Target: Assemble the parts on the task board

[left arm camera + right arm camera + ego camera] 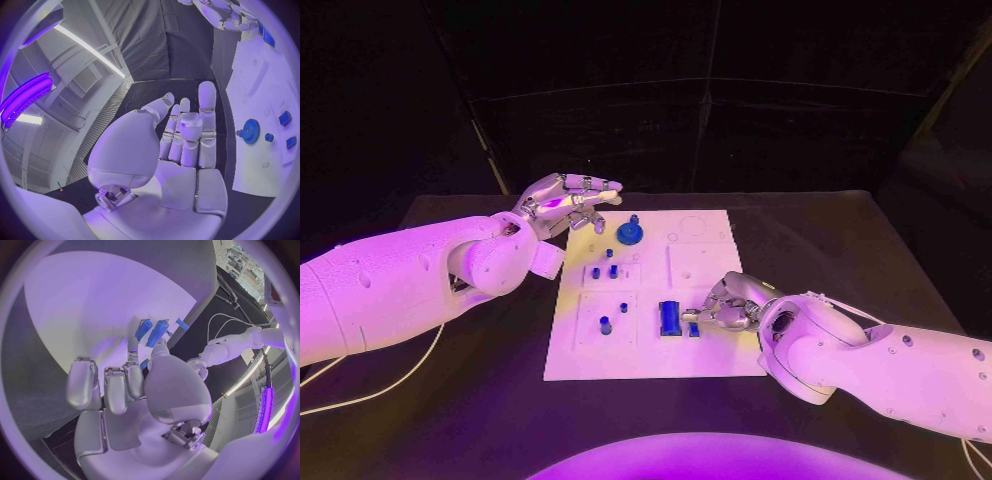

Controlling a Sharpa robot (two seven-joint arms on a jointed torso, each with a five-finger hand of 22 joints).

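A black table [877,250] under a dark backdrop carries the white task board [708,350] at the centre of the head view, its long side running from the middle of the frame toward the bottom. On it I see the blue parts: a gear [630,234] near the board's upper left corner, small pegs [604,324] standing in the left column, and an upright rectangular block [669,318] just below centre with a smaller blue piece [692,329] beside it on the right. I judge these parts light, rigid and smooth, probably plastic, so they should neither deform nor break but may slip or tip; I would pinch the block across its narrow faces, the pegs near the top, and the gear by its toothed rim or raised hub. My right hand [720,304], entering from the lower right, sits at the block and smaller piece with fingers curled; its wrist view shows fingertips [133,346] at the blue pieces, but I cannot tell whether anything is actually gripped. My left hand [568,204], in the upper left, hovers off the board's upper left corner beside the gear, fingers loosely extended and holding nothing; in its wrist view the palm is empty.
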